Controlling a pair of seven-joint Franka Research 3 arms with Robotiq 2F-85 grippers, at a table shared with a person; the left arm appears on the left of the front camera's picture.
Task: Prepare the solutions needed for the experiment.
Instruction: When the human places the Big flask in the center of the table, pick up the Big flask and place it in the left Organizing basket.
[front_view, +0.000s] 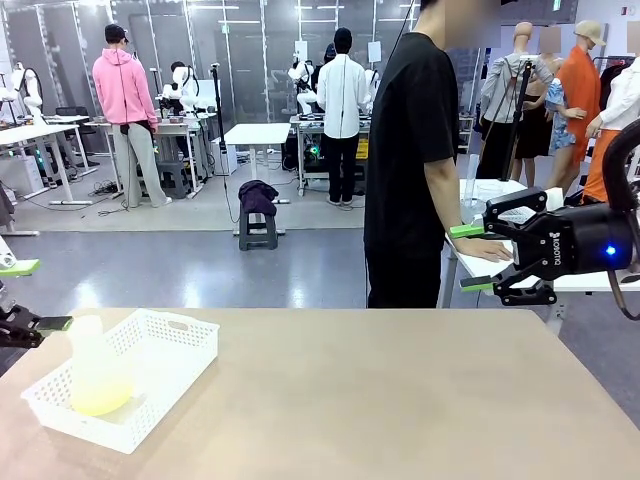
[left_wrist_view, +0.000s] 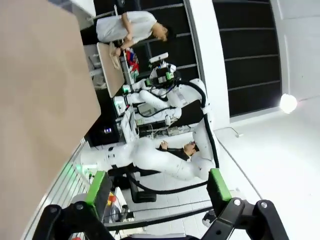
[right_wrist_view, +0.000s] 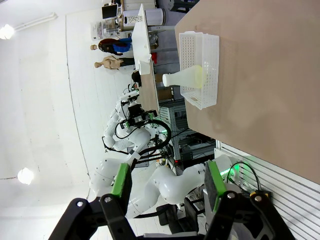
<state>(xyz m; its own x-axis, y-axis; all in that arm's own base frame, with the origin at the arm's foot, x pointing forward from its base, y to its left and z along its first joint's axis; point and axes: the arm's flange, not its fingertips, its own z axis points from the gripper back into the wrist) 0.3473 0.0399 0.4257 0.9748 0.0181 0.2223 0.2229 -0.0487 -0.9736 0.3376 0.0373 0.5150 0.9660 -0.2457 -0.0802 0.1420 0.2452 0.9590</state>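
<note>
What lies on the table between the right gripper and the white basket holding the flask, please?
Nothing: in the front view, bare tabletop stretches from the white basket with the flask toward the right gripper, which hangs open above the far edge.

Even overhead light was bright; my wrist views bowed at their edges, ceiling lamps (right_wrist_view: 7, 31) glaring.

A basket (front_view: 160, 385) sits on the table (front_view: 380, 400) at its left side, with a flask (front_view: 95, 370) standing inside it. A person (front_view: 415, 160) stands behind the table's far edge, right of centre.
</note>
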